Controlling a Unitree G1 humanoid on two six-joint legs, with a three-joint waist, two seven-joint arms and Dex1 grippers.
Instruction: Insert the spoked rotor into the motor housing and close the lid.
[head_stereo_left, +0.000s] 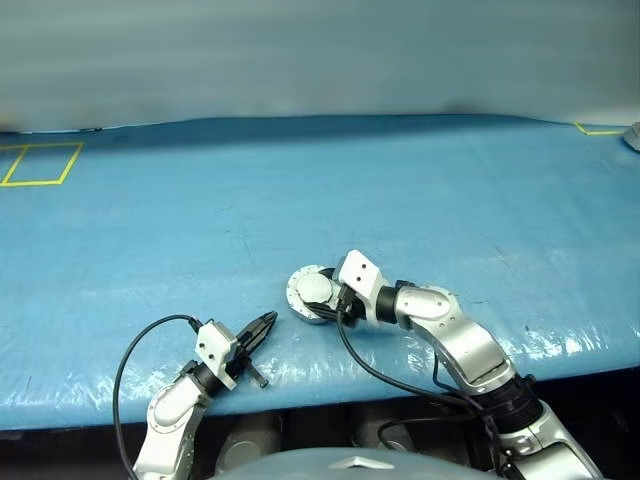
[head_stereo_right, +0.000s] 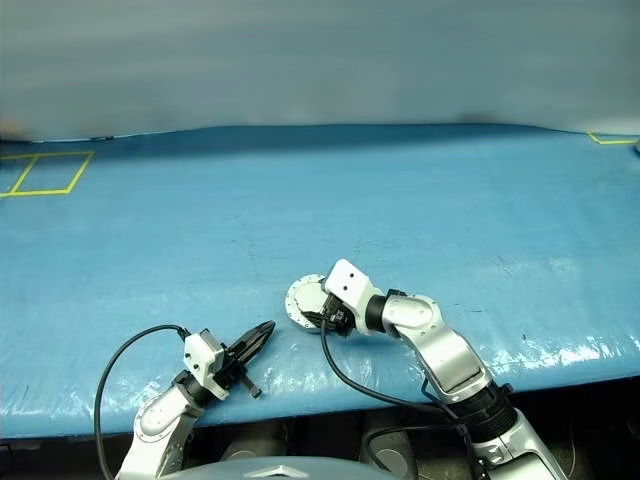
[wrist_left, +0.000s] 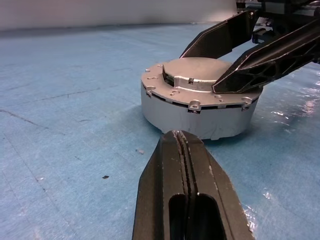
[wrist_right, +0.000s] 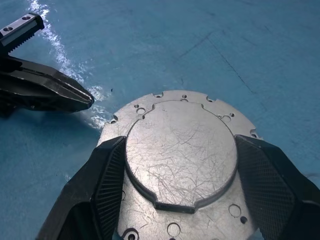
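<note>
The motor housing (wrist_left: 200, 119), a low grey metal drum, stands on the blue table near its front edge. The lid (wrist_right: 180, 155), plain scratched grey with a raised round centre, sits flat on top of it. My right gripper (wrist_right: 180, 142) reaches in from the right, and its black fingers (wrist_left: 260, 62) press on both sides of that raised centre. My left gripper (head_stereo_left: 268, 322) is shut, level, a short way to the left of the housing, with its tip (wrist_left: 181, 137) pointing at the housing wall and not touching it. The spoked rotor is hidden.
A yellow tape square (head_stereo_left: 40, 163) marks the far left of the blue table (head_stereo_left: 450, 190), and a yellow corner (head_stereo_left: 598, 130) the far right. The table's front edge (head_stereo_left: 80, 415) runs just below both arms. A black cable (head_stereo_left: 128, 360) loops off my left wrist.
</note>
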